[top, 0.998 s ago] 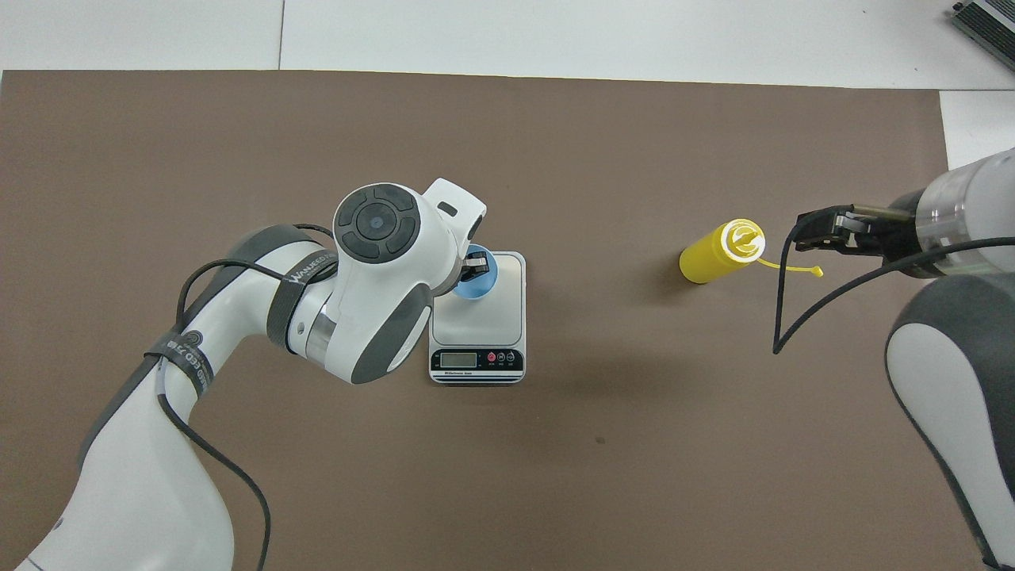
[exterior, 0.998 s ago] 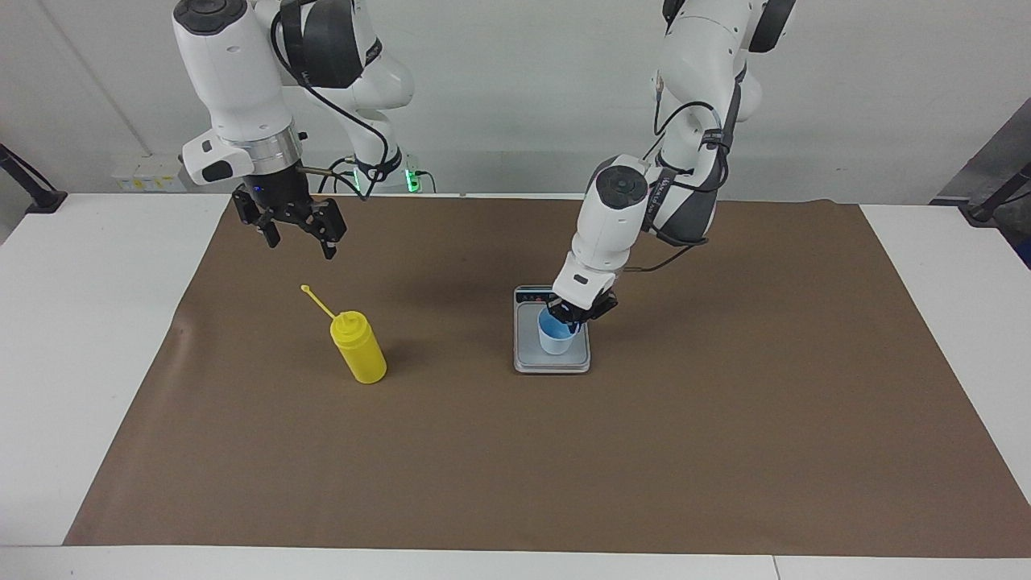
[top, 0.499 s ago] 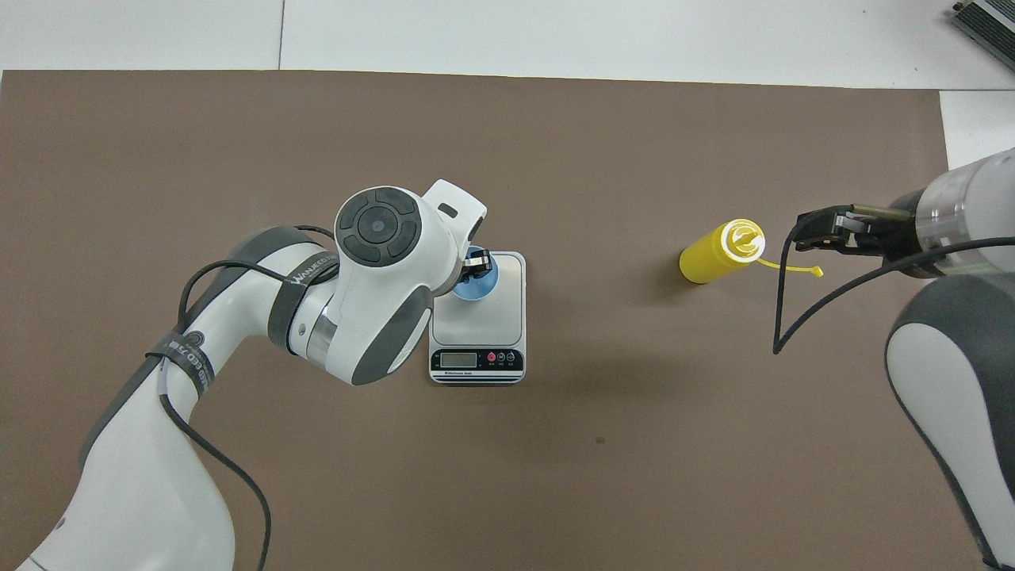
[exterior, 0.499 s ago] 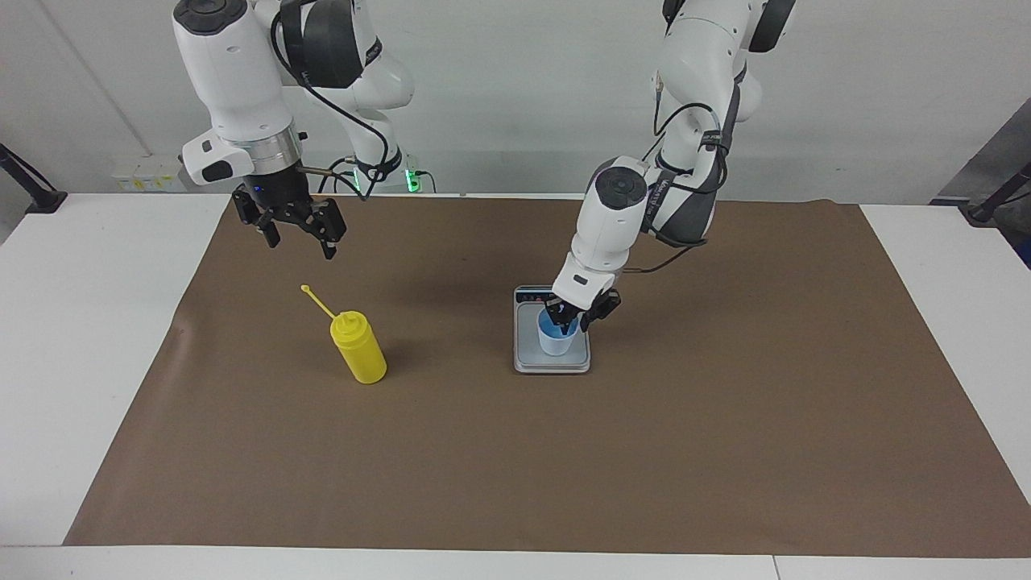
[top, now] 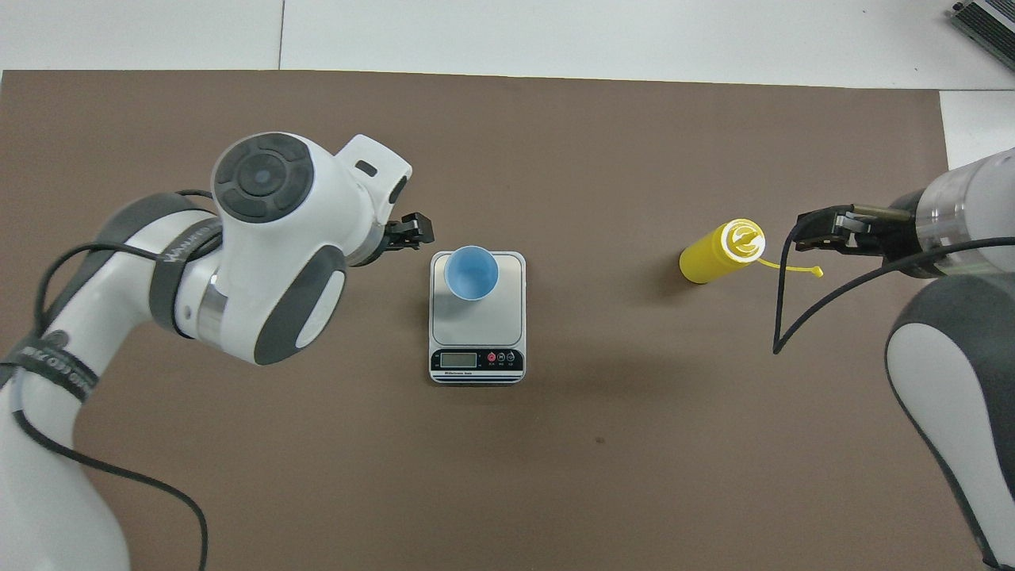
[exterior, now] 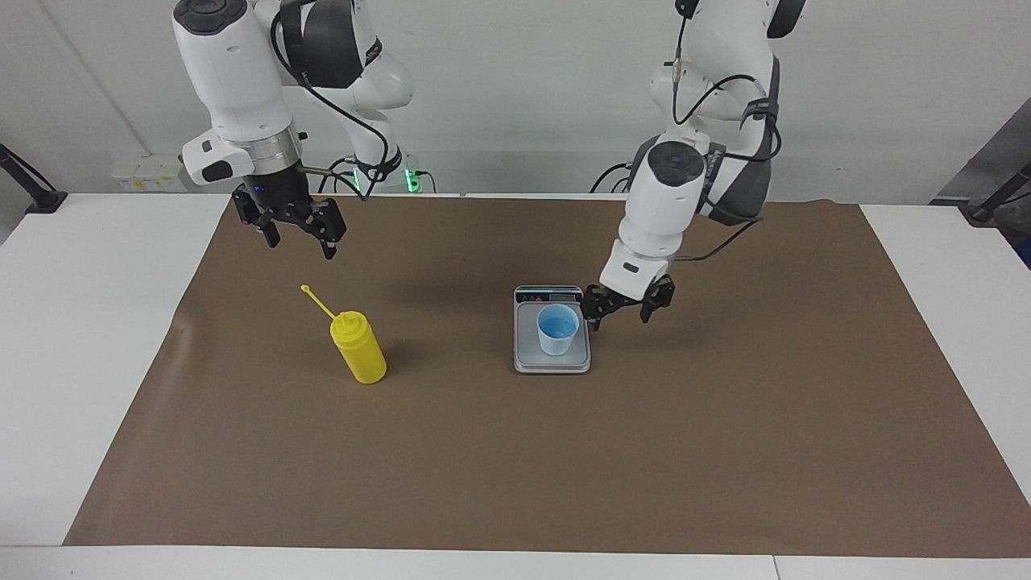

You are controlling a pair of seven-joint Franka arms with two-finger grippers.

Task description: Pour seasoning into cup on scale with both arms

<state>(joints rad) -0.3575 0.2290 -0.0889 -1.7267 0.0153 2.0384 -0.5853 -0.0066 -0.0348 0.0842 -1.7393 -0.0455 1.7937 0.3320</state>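
Facing view: cup (exterior: 558, 329) sits upright on the scale (exterior: 552, 360), toward the plate's camera-side part, nothing gripping it. Left gripper (exterior: 627, 308) hangs low just beside the scale, on the left arm's side, fingers spread apart w/ nothing between them, clear of the cup. Seasoning bottle (exterior: 358, 347) stands upright on the brown mat (exterior: 725, 451), well apart from the scale toward the right arm's end, its thin cap stick angling up toward the robots. Right gripper (exterior: 294, 228) hovers up in the air over the mat, jaws apart and empty, not touching the bottle.

Overhead view: cup (top: 471, 272) blue inside, on the scale (top: 477, 333) plate's farther half; display strip on the edge nearest the robots. Left gripper (top: 408, 234) just off the scale's corner. Seasoning bottle (top: 723, 251) w/ right gripper (top: 825, 234) beside it, over the cap stick.
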